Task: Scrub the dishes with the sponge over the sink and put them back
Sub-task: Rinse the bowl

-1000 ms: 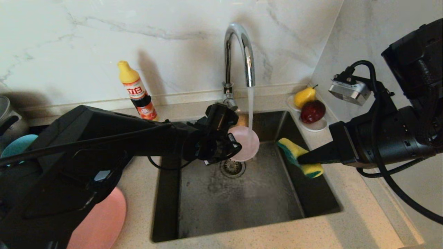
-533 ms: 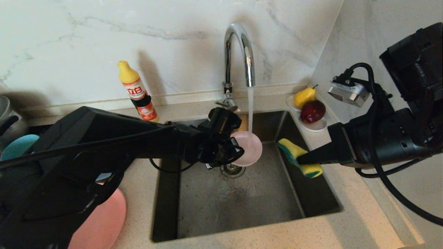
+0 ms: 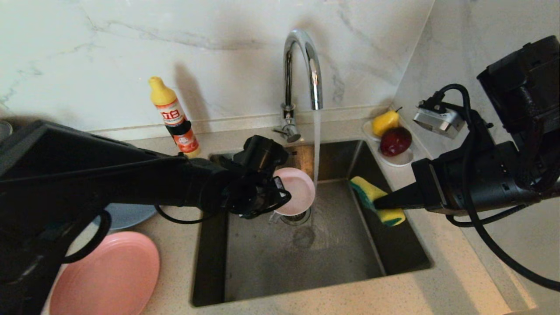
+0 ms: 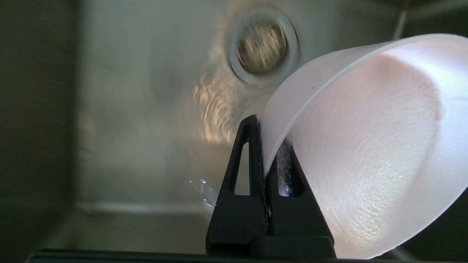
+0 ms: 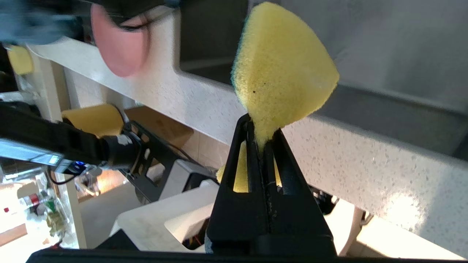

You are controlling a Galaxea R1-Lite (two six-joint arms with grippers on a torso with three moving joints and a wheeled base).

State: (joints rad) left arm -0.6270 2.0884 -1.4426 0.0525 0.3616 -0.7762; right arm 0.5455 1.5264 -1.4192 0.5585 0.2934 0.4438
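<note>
Head view: round matte bowl (image 3: 295, 191), crumpled sponge (image 3: 376, 200).

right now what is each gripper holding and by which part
Left gripper pinches the pale pink bowl by its rim; right gripper pinches the sponge across its middle.

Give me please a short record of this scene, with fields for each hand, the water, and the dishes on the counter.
left hand: shut on pale pink bowl, held tilted over the sink
right hand: shut on sponge, at the sink's right edge
water: running from faucet, falling just beside the bowl
counter, left: pink plate, grey-blue plate
</note>
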